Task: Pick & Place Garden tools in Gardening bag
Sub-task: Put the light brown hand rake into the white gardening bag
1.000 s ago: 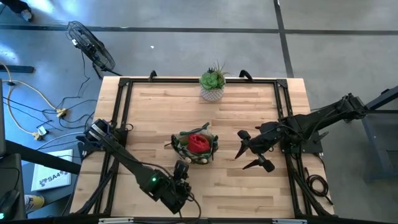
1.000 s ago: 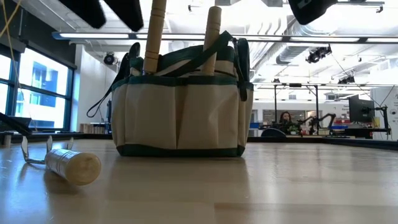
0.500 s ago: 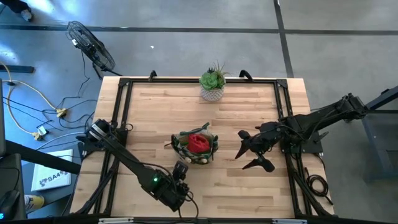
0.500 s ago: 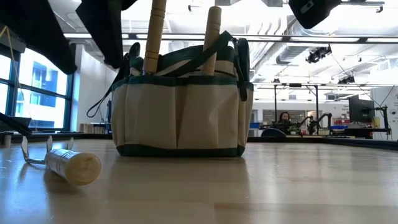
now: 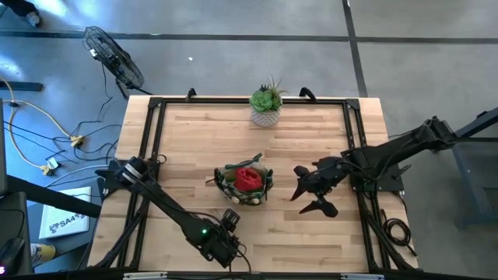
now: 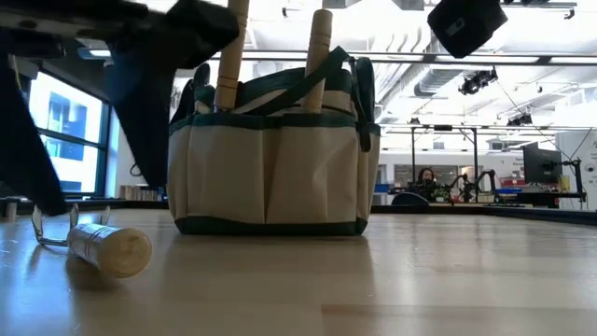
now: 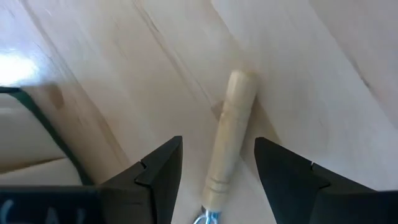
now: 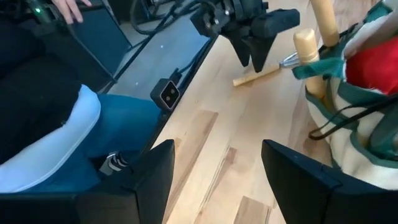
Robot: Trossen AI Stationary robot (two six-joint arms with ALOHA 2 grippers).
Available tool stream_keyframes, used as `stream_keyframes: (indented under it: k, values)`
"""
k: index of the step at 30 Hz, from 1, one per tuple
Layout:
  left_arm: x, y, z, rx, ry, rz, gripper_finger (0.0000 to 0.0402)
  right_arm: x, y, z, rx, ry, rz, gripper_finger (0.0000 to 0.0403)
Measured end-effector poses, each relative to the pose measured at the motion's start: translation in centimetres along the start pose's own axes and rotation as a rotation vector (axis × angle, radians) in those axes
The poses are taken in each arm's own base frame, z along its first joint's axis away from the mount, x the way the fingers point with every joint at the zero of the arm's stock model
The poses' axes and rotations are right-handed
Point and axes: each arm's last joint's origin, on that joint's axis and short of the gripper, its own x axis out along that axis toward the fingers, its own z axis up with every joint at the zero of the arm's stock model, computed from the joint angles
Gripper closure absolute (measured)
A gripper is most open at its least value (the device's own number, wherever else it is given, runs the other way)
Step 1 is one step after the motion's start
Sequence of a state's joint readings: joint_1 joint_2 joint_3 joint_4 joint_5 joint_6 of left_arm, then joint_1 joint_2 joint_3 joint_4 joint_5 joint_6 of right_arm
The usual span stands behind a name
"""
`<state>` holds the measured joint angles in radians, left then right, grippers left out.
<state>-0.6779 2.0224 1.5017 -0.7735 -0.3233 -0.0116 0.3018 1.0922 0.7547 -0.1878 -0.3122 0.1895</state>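
The tan gardening bag [image 5: 245, 183] with green trim stands mid-table. Two wooden handles [image 6: 317, 56] stick up out of it, and a red item [image 5: 249, 178] lies inside. A wooden-handled tool [image 7: 231, 134] lies flat on the table by the bag's near left side. It also shows in the low view [image 6: 110, 249]. My left gripper [image 7: 217, 168] is open, low over this tool, with one finger on each side of the handle, apart from it. My right gripper [image 5: 308, 196] is open and empty, above the table to the right of the bag.
A green succulent in a white pot [image 5: 266, 106] stands at the table's far edge. A black frame [image 5: 354, 140] runs around the tabletop. A person in blue and white [image 8: 74, 124] sits beyond the table's near edge. Bare wood lies to the right of the bag.
My left gripper has come down beside the bag toward the lying tool, still open, until its fingers reach low on either side of the handle. The tool and the bag have not moved. My right gripper has drifted slightly toward the bag.
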Motion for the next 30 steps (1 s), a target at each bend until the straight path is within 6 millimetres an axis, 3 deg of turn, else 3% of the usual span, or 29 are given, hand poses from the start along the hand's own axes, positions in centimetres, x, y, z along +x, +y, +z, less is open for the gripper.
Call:
stream_keyframes:
  k: [8,21,30]
  values:
    - [1.0,0.0,-0.2,0.006,0.031,-0.025,0.0209,1.6,0.3,0.1,0.010,-0.014,0.038,0.0170]
    - [2.6,0.5,0.0,0.005,0.033,-0.077,0.0212,1.9,1.4,0.1,-0.022,-0.028,0.075,0.0170]
    - [3.6,0.1,-0.1,0.013,0.059,-0.091,0.0284,1.9,1.4,0.2,0.000,-0.036,0.078,0.0170]
